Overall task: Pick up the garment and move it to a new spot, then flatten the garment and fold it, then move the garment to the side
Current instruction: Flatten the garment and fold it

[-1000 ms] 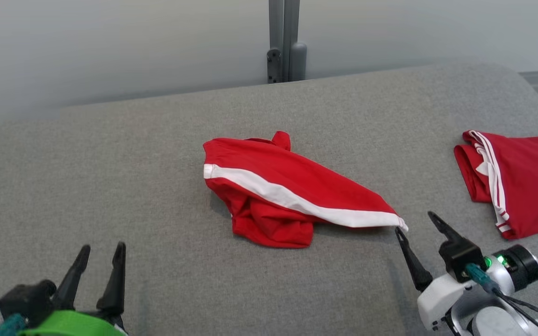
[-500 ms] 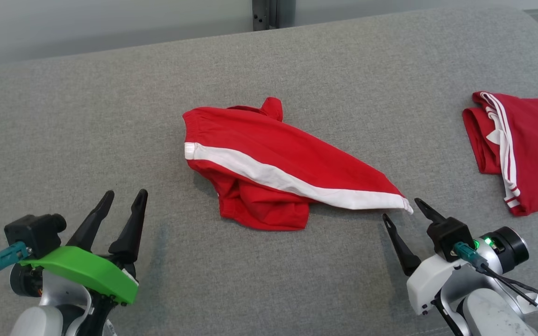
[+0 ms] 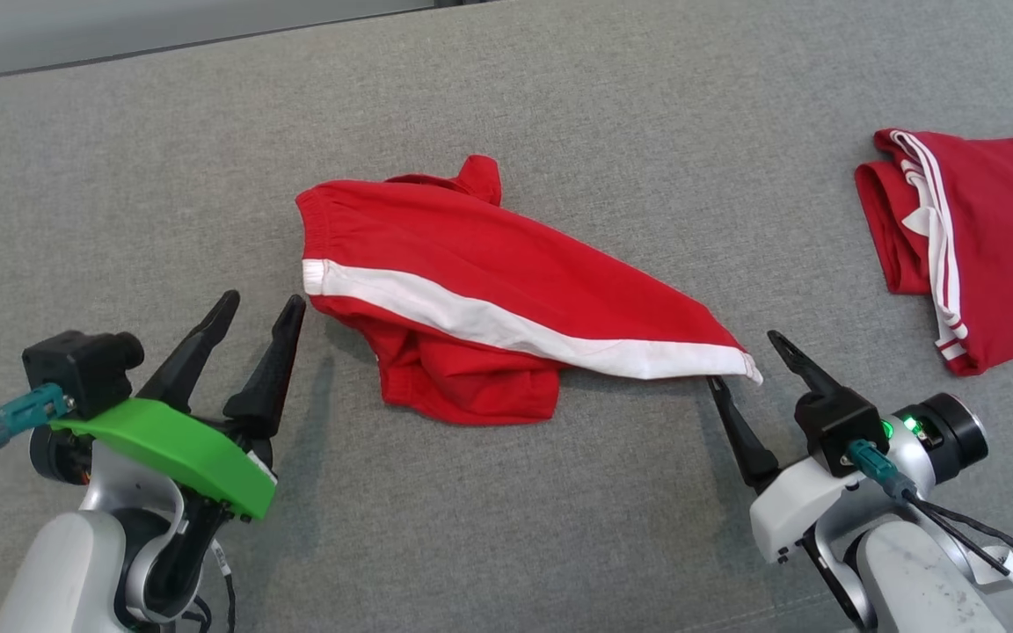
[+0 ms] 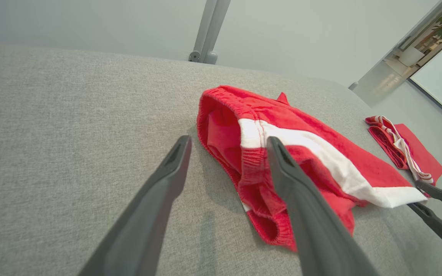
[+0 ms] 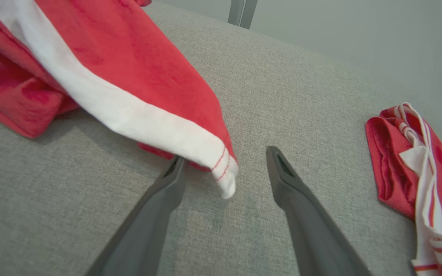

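Red garment (image 3: 506, 281) x1, folded spare (image 3: 999, 229) x1 — claws (image 3: 262, 301) (image 3: 744, 358) x2

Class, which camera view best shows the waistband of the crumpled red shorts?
The left wrist view: the waistband gapes open close up, its elastic ribbing plain. In the head view it is a thin left edge of the shorts. The right wrist view catches the hem end instead.

The red shorts (image 3: 489, 290) are soft, matt cloth with a gathered elastic waistband and a white cloth stripe. The grey upholstery (image 3: 559, 105) beneath is coarse, matt woven fabric. The folded red garment (image 3: 999, 237) at the right looks similar. The left gripper (image 3: 262, 301) has matt dark fingers (image 3: 269, 378) and a smooth green plastic cover (image 3: 172, 448).
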